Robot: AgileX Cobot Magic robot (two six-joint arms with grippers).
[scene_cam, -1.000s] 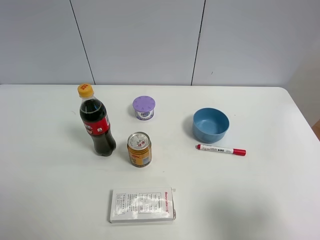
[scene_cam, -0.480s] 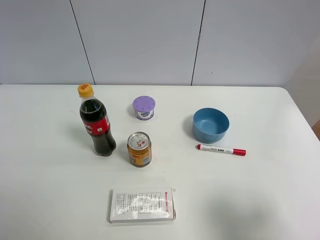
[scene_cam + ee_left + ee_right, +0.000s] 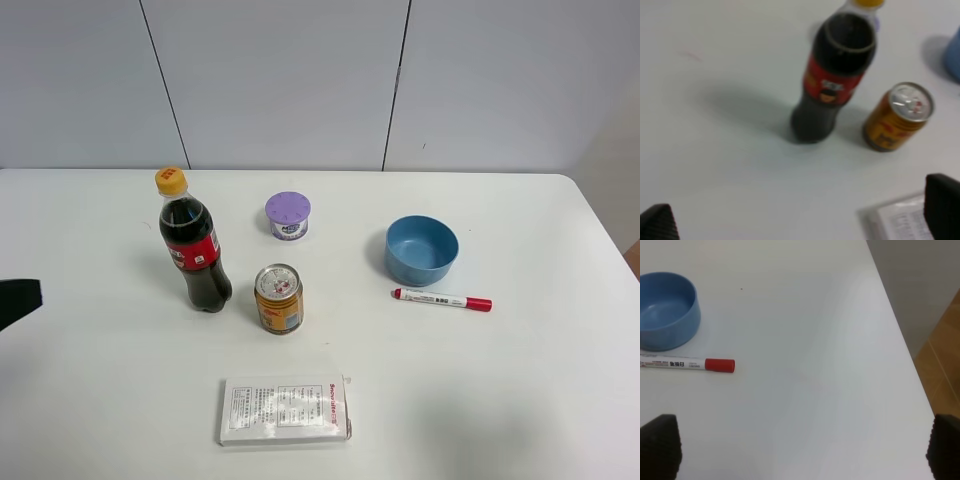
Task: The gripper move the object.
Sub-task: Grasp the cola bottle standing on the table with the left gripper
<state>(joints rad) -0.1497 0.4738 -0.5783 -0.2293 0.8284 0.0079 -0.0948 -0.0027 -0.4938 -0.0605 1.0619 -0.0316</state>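
The cola bottle (image 3: 195, 250), clear plastic with a red label and yellow-orange cap, stands upright on the white table (image 3: 520, 400), left of centre. It also shows in the left wrist view (image 3: 835, 85). A black part of my left gripper (image 3: 15, 302) shows at the left edge, well left of the bottle. In the left wrist view the left gripper (image 3: 800, 220) is open and empty, apart from the bottle. My right gripper (image 3: 802, 450) is open and empty over the table's right part, and is out of the exterior view.
An orange drink can (image 3: 279, 298) stands just right of the bottle. A white box (image 3: 285, 409) lies in front. A purple-lidded tub (image 3: 288, 215) sits behind. A blue bowl (image 3: 421, 249) and a red-capped marker (image 3: 442, 299) lie to the right. The table's right edge (image 3: 900, 340) is close.
A black part of my left gripper has come into the exterior view at the left edge. The bottle and the other things have not moved.
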